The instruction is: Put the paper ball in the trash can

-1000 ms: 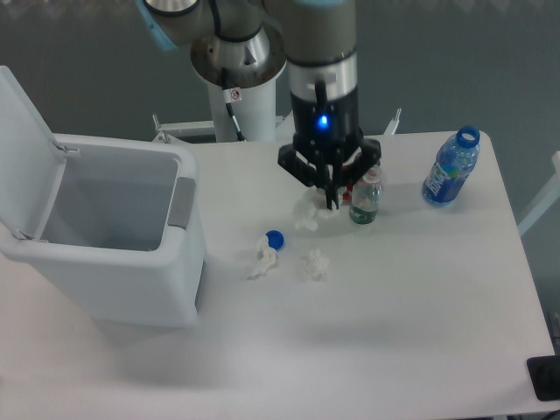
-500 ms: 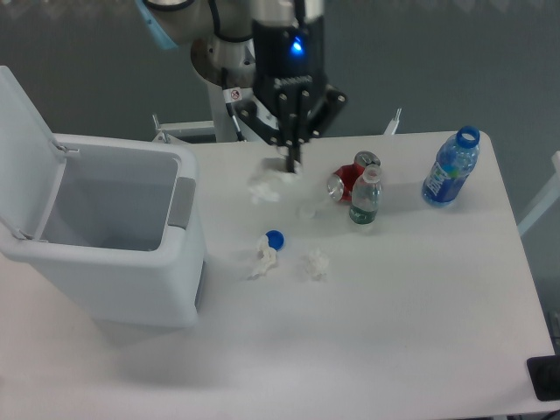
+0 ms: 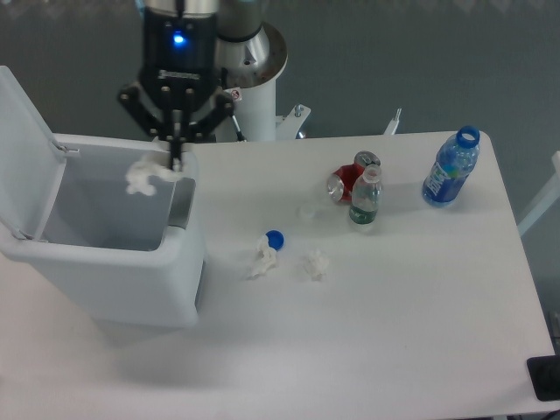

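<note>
Paper ball (image 3: 145, 175), light and easily crushed by the look of it, hung above the trash can (image 3: 114, 262) opening, your gripper (image 3: 176, 156) clamped on its upper edge.

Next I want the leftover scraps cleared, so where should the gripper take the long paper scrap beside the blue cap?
Likely across the narrow middle of the paper scrap, coming straight down from above. It lies flat and elongated on the table, so closing across its short width suits; the blue cap sits close at its upper end.
</note>
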